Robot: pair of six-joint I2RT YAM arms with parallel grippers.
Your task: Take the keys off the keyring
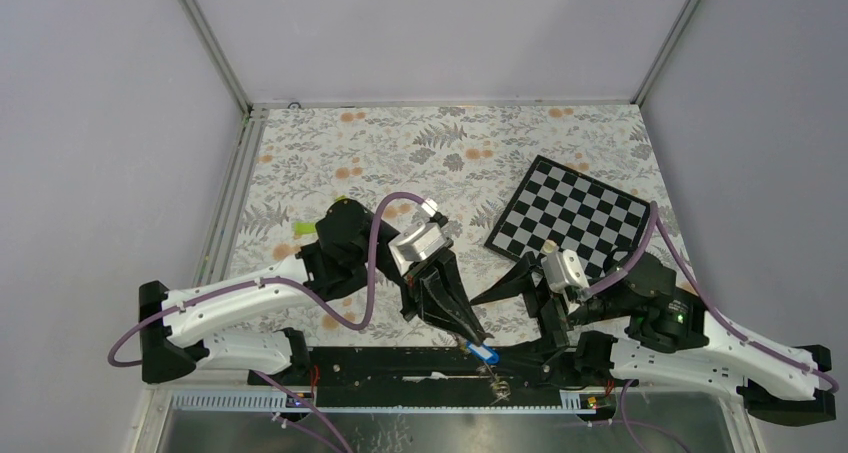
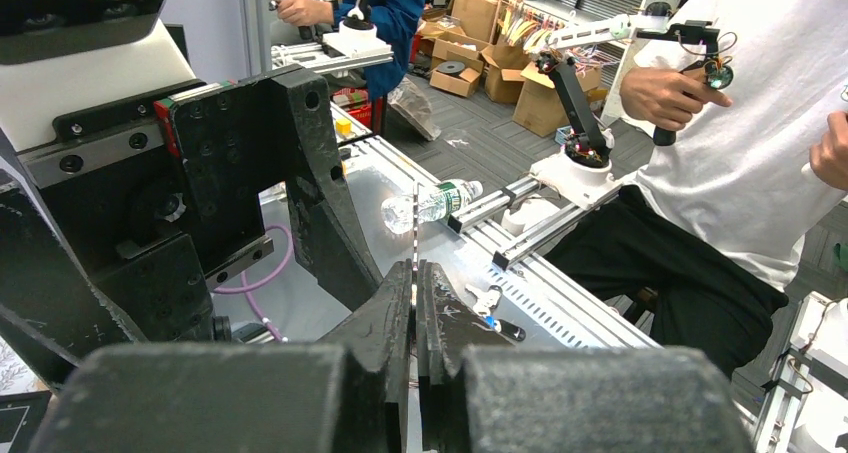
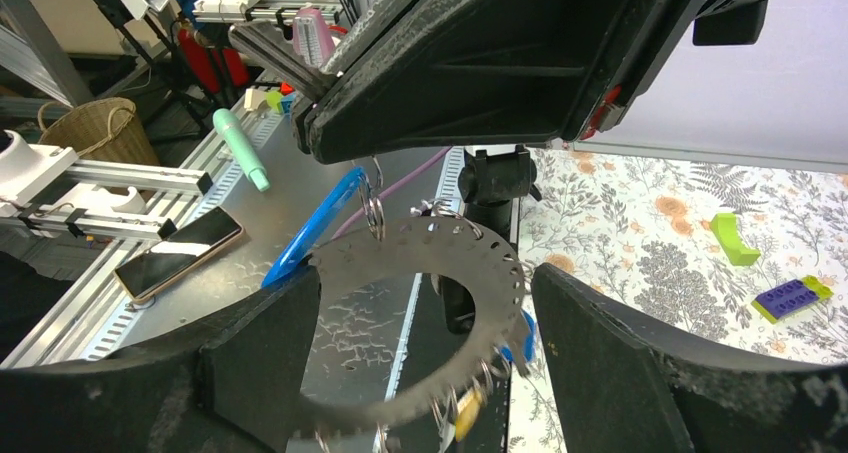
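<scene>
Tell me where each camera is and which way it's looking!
Top external: high behind the arms, looking down at the flowery table; both arms show.
Left wrist: on the left arm, looking out past the table's near edge at a person; the left gripper is shut on the thin keyring.
Right wrist: on the right arm, facing the keyring between its own open fingers.
Shared: both wrist views show the keyring; top and right wrist show the table.
</scene>
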